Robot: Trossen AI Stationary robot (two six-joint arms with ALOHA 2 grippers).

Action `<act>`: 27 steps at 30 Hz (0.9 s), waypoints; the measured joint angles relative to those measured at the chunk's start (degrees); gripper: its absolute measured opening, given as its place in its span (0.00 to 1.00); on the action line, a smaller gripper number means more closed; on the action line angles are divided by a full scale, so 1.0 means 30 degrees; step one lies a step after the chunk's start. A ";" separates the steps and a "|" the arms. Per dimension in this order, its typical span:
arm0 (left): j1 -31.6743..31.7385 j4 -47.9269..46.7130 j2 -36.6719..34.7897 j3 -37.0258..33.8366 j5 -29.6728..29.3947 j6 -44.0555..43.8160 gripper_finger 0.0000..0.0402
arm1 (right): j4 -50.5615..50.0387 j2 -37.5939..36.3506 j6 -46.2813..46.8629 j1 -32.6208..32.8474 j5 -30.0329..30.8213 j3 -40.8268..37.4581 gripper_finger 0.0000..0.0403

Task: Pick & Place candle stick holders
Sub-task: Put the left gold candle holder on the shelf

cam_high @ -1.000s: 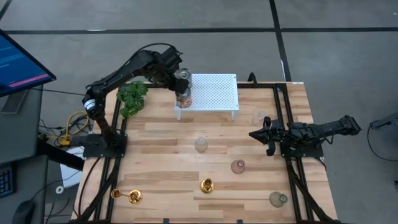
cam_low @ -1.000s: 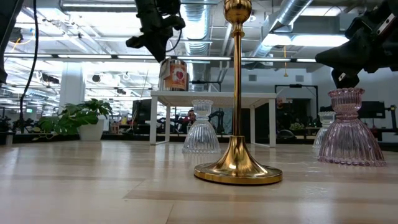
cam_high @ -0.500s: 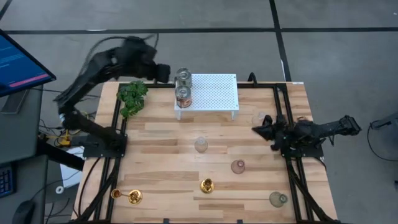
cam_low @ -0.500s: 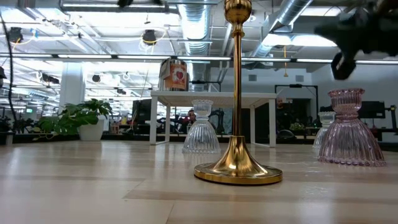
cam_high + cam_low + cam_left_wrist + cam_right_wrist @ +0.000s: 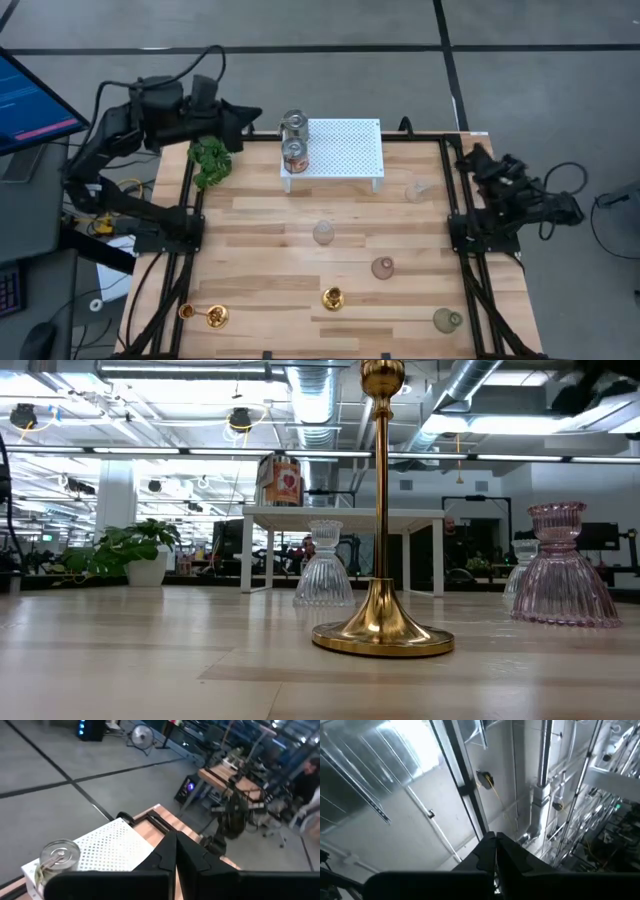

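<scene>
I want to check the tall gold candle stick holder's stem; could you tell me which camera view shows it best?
The low view: the tall gold candle stick holder stands close, stem and base clear. The high view shows only its top; the wrist views miss it.

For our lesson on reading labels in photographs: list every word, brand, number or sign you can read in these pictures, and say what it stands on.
None can be read.
Red-and-white paper label on the tin can standing on the white perforated stand: a dark red emblem shows, any lettering too small to read.
Blue computer screen with a pink bar beside the table: lines of text, too blurred to read.
</scene>
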 joint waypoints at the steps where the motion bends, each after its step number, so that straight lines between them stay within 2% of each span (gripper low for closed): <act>1: -0.0192 0.0021 0.0062 0.0000 -0.0014 0.0269 0.01 | -0.0371 0.0177 -0.0319 -0.0113 -0.0292 0.0462 0.01; 5: -0.0870 0.0043 0.0106 0.0000 -0.0061 0.1098 0.01 | -0.2511 0.1039 -0.1537 -0.0417 -0.0918 0.2455 0.01; 7: -0.1079 0.0090 0.0096 0.0000 -0.0054 0.1541 0.01 | -0.4633 0.1706 -0.2262 -0.0489 -0.1403 0.3760 0.01; 11: -0.1164 0.0145 0.0048 0.0000 -0.0065 0.2179 0.00 | -1.1120 0.3885 -0.3783 -0.0480 -0.1807 0.7309 0.02; 14: -0.1164 0.0134 -0.0074 -0.0007 -0.0065 0.2460 0.00 | -1.6904 0.6595 -0.4409 -0.0482 -0.1693 1.0435 0.06; 18: -0.1164 0.0123 -0.0315 -0.0007 -0.0065 0.2683 0.00 | -2.4913 1.0795 -0.4585 -0.0430 -0.1921 1.4595 0.19; 21: -0.1164 0.0040 -0.0460 -0.0007 -0.0415 0.2916 0.00 | -2.9728 1.3408 -0.4943 -0.0238 -0.3626 1.7073 0.33; 27: -0.1164 -0.0001 -0.0681 -0.0007 -0.1517 0.2918 0.01 | -3.1752 1.8197 -0.6931 0.0508 -0.7909 2.0297 0.63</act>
